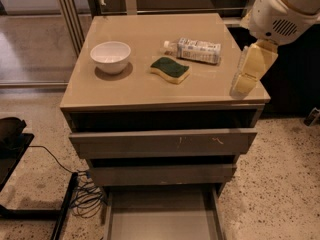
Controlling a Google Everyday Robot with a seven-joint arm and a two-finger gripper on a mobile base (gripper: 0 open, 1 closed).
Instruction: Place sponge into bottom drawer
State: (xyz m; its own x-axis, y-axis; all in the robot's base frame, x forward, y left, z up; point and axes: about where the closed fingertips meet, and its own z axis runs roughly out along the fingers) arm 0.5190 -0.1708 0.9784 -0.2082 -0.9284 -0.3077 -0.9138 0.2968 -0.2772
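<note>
The sponge [171, 69], dark green on top with pale yellow foam below, lies flat near the middle of the cabinet top [145, 91]. My gripper [245, 81] hangs from the white arm [282, 9] over the top's right edge, pointing down, well to the right of the sponge and not touching it. It holds nothing that I can see. The bottom drawer [162, 219] is pulled out at the foot of the cabinet, and its flat grey floor shows bare.
A white bowl [111, 56] stands left of the sponge. A plastic bottle [197, 50] lies on its side behind it. The top drawer [162, 143] and middle drawer [162, 174] stick out slightly. Black cables [85, 196] lie on the speckled floor at left.
</note>
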